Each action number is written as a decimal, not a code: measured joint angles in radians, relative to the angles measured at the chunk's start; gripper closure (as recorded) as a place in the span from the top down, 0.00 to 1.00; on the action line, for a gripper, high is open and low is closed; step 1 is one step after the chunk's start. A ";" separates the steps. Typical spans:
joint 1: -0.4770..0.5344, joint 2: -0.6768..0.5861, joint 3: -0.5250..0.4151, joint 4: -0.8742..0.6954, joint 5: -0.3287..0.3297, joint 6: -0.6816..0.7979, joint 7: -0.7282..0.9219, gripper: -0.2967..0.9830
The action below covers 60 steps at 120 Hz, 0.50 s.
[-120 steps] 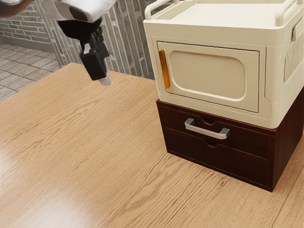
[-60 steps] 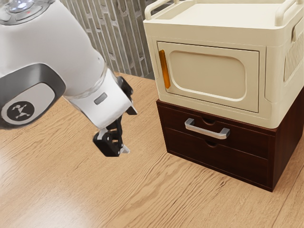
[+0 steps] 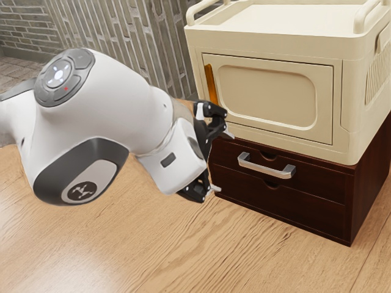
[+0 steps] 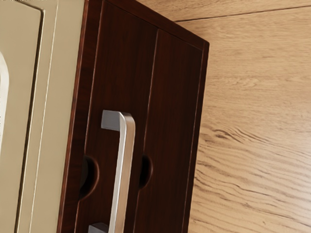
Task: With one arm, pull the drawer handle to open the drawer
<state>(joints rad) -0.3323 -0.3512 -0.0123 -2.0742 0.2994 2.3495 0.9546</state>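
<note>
The jaws have come nearer the silvery handle point(image 3: 266, 168).

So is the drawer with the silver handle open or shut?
Shut. The upper drawer sits level with the lower drawer, and only its silver handle sticks out.

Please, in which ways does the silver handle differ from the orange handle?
The silver handle is metallic grey; the orange handle is bright orange. The silver handle runs crosswise along its front, while the orange handle stands upright. Both are long and narrow.
</note>
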 joint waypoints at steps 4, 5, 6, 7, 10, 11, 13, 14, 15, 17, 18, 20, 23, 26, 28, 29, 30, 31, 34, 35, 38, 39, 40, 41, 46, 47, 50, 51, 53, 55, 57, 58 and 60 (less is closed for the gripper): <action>0.000 0.007 0.000 -0.001 0.008 0.011 0.005 0.77; 0.001 0.008 0.000 -0.001 0.010 0.014 0.006 0.77; 0.001 0.009 0.000 -0.001 0.011 0.016 0.008 0.77; 0.001 0.010 0.000 -0.001 0.013 0.019 0.009 0.77; 0.001 0.014 0.000 -0.002 0.017 0.026 0.012 0.77; 0.001 0.014 0.000 -0.004 0.020 0.029 0.014 0.77; 0.001 0.016 0.001 -0.008 0.024 0.035 0.016 0.77; 0.001 0.017 0.001 -0.010 0.026 0.038 0.017 0.77; 0.001 0.018 0.001 -0.011 0.028 0.041 0.018 0.77; 0.001 0.020 0.001 -0.014 0.032 0.046 0.020 0.77; 0.001 0.021 0.001 -0.014 0.033 0.048 0.021 0.77; 0.001 0.025 0.001 -0.016 0.036 0.053 0.023 0.77; 0.002 0.033 0.001 -0.017 0.040 0.061 0.026 0.77; 0.002 0.038 0.002 -0.017 0.044 0.068 0.029 0.77; 0.002 0.042 0.004 -0.018 0.046 0.073 0.031 0.77; 0.002 0.043 0.006 -0.018 0.047 0.076 0.032 0.77; 0.002 0.044 0.008 -0.018 0.048 0.079 0.033 0.77; 0.002 0.046 0.009 -0.018 0.049 0.082 0.033 0.77; 0.003 0.051 0.013 -0.017 0.052 0.090 0.036 0.77; 0.002 0.053 0.016 -0.016 0.053 0.092 0.037 0.77; 0.003 0.057 0.027 -0.016 0.056 0.099 0.039 0.77; 0.003 0.058 0.030 -0.015 0.058 0.101 0.040 0.77; 0.003 0.059 0.033 -0.015 0.059 0.103 0.041 0.77; 0.004 0.061 0.035 -0.014 0.060 0.105 0.042 0.77; 0.004 0.070 0.042 -0.010 0.073 0.112 0.046 0.77; 0.004 0.073 0.043 -0.009 0.077 0.114 0.047 0.77; 0.003 0.079 0.045 -0.007 0.088 0.116 0.050 0.77; 0.003 0.080 0.046 -0.007 0.092 0.117 0.051 0.77; 0.003 0.084 0.047 -0.006 0.100 0.119 0.054 0.77; 0.003 0.086 0.047 -0.006 0.106 0.121 0.057 0.77; 0.002 0.088 0.048 -0.006 0.111 0.122 0.060 0.77; 0.002 0.088 0.048 -0.006 0.114 0.123 0.062 0.77; 0.002 0.090 0.048 -0.006 0.118 0.124 0.065 0.77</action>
<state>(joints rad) -0.3305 -0.2614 0.0361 -2.0802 0.4177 2.4737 1.0201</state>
